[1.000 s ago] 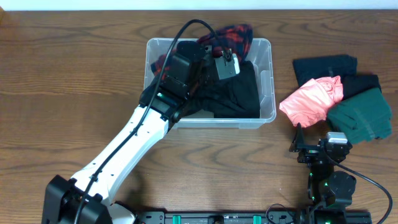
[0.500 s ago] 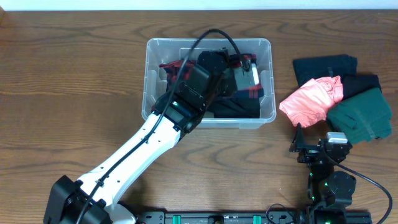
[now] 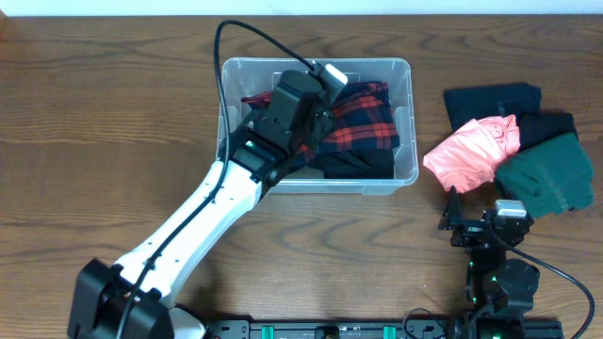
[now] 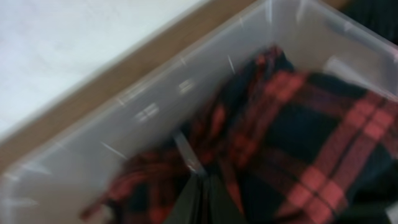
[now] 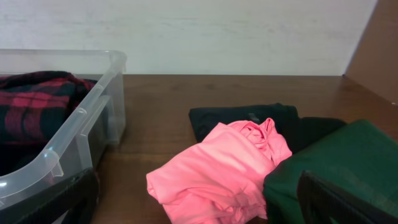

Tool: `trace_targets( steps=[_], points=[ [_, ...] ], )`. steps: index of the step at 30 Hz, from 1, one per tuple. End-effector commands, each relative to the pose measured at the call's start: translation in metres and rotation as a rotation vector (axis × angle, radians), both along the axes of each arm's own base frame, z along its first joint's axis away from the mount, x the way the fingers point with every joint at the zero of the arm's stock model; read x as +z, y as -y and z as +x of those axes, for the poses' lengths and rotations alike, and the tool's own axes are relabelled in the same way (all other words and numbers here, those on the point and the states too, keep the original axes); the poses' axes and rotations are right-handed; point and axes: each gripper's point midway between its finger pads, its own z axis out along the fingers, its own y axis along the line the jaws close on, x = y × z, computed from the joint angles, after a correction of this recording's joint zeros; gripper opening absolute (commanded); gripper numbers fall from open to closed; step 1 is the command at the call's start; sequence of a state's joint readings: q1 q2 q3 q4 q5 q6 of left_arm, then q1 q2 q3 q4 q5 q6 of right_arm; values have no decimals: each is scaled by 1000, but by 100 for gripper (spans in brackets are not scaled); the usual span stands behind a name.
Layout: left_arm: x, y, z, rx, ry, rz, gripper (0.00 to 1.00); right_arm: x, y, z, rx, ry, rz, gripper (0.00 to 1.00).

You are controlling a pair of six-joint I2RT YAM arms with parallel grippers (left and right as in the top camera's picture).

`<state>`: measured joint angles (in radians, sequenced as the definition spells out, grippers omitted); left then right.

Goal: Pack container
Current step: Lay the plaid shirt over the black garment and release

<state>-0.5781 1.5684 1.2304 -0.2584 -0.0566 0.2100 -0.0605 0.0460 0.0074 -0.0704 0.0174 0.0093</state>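
Observation:
The clear container point(image 3: 407, 68) stands at the back middle of the table. Inside it a red-and-black plaid garment point(image 3: 363, 118) lies spread over a black garment point(image 3: 363, 165). My left arm reaches into the container, and its gripper point(image 4: 202, 198) shows in the overhead view and the left wrist view. The fingers are shut, with the plaid cloth point(image 4: 298, 130) bunched at their tips near the container's back wall point(image 4: 155, 106). My right gripper point(image 5: 199, 208) is open and empty, low over the table at the front right point(image 3: 454, 224).
Right of the container lie a pink garment point(image 3: 471, 151), a green one point(image 3: 546, 174), a dark navy one point(image 3: 492, 99) and a black one point(image 3: 551, 124). The right wrist view shows the pink garment point(image 5: 217, 162), the green one point(image 5: 336, 155) and the container's corner point(image 5: 81, 124).
My left gripper turned and came down a little over the container's middle. The plaid garment now lies spread over the black one. The right arm has not moved.

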Motion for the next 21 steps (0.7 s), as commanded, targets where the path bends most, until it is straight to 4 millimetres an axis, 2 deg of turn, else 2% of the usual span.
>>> trace_targets(
  steps=[1, 5, 9, 13, 15, 17, 21],
  points=[
    [-31, 4, -7, 79, -152, -71, 6, -2, -3, 0, 15, -6, -14, 99],
    [-71, 13, -22, 69, -321, -91, 6, -2, -3, 0, 15, -6, -14, 99],
    [-114, 12, -23, 125, -424, -65, 6, -2, -3, 0, 15, -6, -14, 99],
    [-143, 11, -26, 163, -489, -46, 6, -2, -3, 0, 15, -6, -14, 99],
    [-149, 10, -26, 167, -500, -38, 6, -2, -3, 0, 15, -6, -14, 99],
    [-146, 11, -25, 165, -490, -45, 6, -2, -3, 0, 15, -6, -14, 99],
    [-115, 14, -14, 160, -427, -94, 6, -2, -3, 0, 15, -6, -14, 99]
  ],
)
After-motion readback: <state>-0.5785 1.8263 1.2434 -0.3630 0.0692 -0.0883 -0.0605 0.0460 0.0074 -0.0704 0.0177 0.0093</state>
